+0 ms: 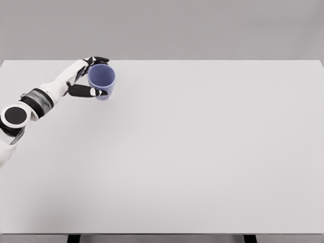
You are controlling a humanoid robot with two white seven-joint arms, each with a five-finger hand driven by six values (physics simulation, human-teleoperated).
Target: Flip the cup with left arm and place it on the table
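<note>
A blue-purple cup is at the far left of the white table, its open mouth turned up and toward the camera. My left hand is shut on it: the thumb crosses the near side and the other fingers wrap the far side. The left arm reaches in from the left edge. Whether the cup's base touches the table or hangs just above it is unclear.
The wide white table runs across the whole view, its far edge just behind the cup and its near edge at the bottom. A grey wall stands behind it.
</note>
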